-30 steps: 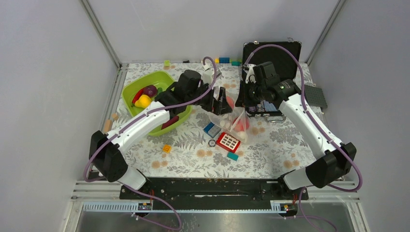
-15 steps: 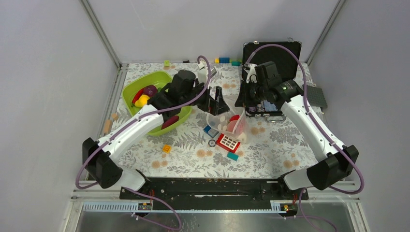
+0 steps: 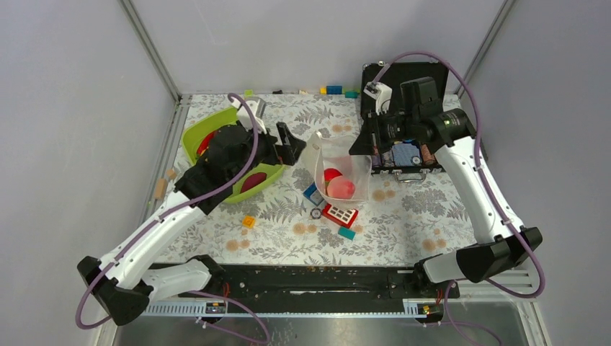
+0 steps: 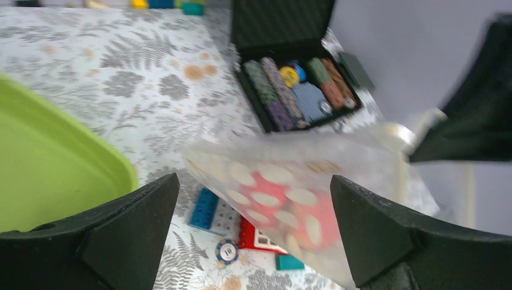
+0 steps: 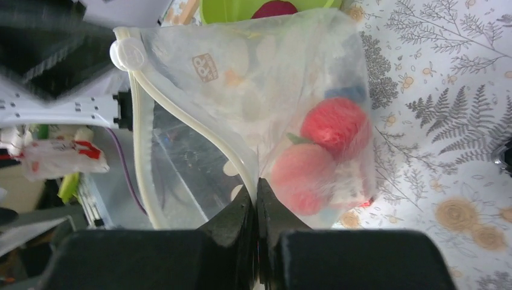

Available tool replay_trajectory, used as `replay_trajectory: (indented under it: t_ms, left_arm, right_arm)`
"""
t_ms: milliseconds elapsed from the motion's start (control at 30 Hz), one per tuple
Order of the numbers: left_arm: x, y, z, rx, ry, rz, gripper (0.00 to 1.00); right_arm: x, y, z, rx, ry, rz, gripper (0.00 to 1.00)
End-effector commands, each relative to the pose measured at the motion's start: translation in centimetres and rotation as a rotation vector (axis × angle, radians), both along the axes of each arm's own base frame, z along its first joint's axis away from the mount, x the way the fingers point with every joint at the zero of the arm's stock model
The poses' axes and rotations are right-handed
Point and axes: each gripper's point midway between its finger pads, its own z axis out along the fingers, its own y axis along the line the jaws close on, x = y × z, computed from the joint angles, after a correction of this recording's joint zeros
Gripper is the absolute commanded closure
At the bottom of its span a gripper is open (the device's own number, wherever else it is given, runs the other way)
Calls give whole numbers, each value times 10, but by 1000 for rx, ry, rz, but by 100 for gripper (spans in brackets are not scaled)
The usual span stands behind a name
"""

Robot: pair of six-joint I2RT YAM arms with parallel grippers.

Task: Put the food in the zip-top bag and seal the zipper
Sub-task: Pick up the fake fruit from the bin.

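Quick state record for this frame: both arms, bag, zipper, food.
left gripper: open, empty, between tub and bag
right gripper: fingers shut on the bag's mouth edge
zip-top bag: mouth spread open
zipper: unsealed
food in bag: pink peach, red piece
food outside bag: dark red piece in the lime-green tub; a red pepper also shows past the left arm

We looked down on the whole table (image 3: 403, 216) from high above its near edge. The left wrist view faced across it, close beside the zip-top bag (image 4: 290, 175). The right wrist view sat nearer still. All three shared that bag.
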Motion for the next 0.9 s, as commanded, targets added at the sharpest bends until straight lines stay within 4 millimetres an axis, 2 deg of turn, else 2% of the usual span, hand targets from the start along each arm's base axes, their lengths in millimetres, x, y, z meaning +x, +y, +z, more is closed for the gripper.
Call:
replay_trajectory:
  t_ms: [0,167,300,467,567,733,867]
  left_arm:
    - [35,43,-3,-40,31,272,1]
    - [57,82,-31,-71,124,410,1]
    - [71,107,-52,-79,171,485,1]
    - [94,114,-83,-84,287,501,1]
    - [102,127,-100,-38,328,562,1]
    - [105,155,-116,25,348,675,1]
    - [104,180,-139,64,413,777,1]
  right_arm:
    - [-20,-18,5,-62,-103,170,96]
    - [-16,-54,-12,-158,-127,172,93]
    - [-3,-73,-23,-170,-72,147,91]
    - [19,-99,-43,-134,30,76,90]
    - [35,-113,-49,-79,84,22,90]
    - [56,-122,-47,-15,146,-65,90]
    - [71,-121,-42,32,237,-234,90]
